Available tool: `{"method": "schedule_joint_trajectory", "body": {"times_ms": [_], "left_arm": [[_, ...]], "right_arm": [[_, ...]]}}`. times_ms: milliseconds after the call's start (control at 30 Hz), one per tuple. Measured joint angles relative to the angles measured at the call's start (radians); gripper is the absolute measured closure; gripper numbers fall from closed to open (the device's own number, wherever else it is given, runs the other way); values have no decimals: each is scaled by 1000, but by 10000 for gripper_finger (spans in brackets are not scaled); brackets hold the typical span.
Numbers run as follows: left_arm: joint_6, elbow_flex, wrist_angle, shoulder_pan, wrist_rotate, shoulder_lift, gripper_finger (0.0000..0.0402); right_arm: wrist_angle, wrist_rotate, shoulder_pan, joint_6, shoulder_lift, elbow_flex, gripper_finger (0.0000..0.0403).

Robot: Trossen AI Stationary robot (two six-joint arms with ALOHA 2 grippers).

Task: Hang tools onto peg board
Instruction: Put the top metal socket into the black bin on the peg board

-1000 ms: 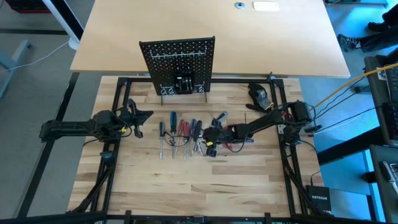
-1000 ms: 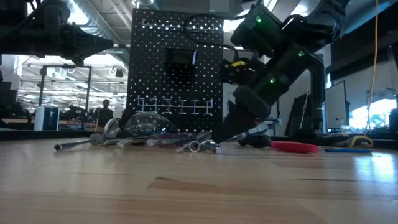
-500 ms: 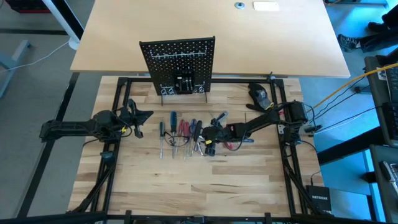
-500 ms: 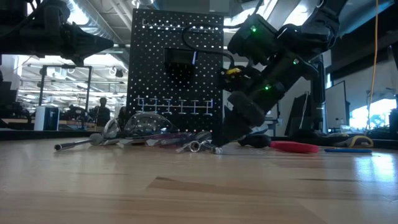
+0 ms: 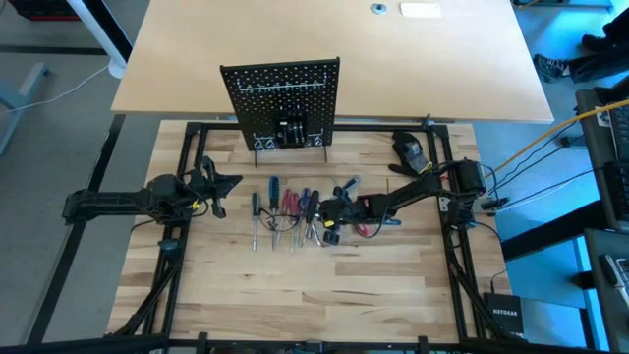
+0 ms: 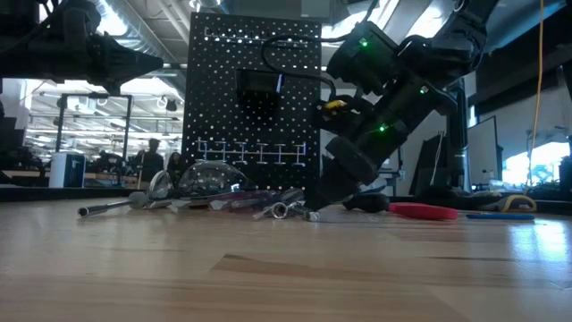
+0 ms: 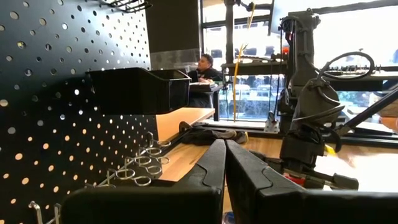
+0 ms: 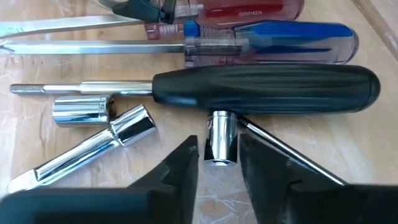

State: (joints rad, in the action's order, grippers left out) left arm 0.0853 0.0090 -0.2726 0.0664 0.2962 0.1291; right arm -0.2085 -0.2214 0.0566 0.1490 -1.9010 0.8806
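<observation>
While the left gripper [image 5: 218, 187] waits at the left side of the table [image 5: 295, 285] with its fingers pressed together, the right gripper [image 5: 322, 222] reaches down into the right end of the row of tools [image 5: 285, 208]. Seen from above, that row lies in front of the peg board [image 5: 283, 103], which stands upright at the back edge, and a dark rounded lump [image 5: 409, 148] sits apart near the right rear corner. Bare wood stretches wide in front of the tools.

From table height, the right arm slants down before the peg board [image 6: 255, 89], its tip at the heap of tools [image 6: 223, 199]. A red handle [image 6: 422, 211] lies on the wood to the right.

Past the left gripper's closed fingers [image 7: 211, 168], the peg board's [image 7: 56, 93] holes, small black bin [image 7: 140, 90] and wire rings [image 7: 140, 171] show close by, with a person seated far behind.

Under the right wrist, the fingers [image 8: 183, 165] stand apart on either side of a small silver socket [image 8: 221, 138], not yet clamped. Just beyond it lies a black-handled screwdriver [image 8: 267, 89], then a blue-handled one [image 8: 273, 42] and a red one [image 8: 242, 9]. Two more silver sockets [image 8: 102, 118] lie beside the first.
</observation>
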Motion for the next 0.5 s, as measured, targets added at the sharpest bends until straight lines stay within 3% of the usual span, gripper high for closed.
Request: {"method": "schedule_joint_trajectory", "body": {"times_ms": [200, 500], "left_arm": [[0, 0, 0, 0, 0, 0, 400], [0, 0, 0, 0, 0, 0, 400]], "right_arm": [[0, -5, 0, -26, 0, 0, 334], [18, -6, 0, -27, 0, 20, 321]]}}
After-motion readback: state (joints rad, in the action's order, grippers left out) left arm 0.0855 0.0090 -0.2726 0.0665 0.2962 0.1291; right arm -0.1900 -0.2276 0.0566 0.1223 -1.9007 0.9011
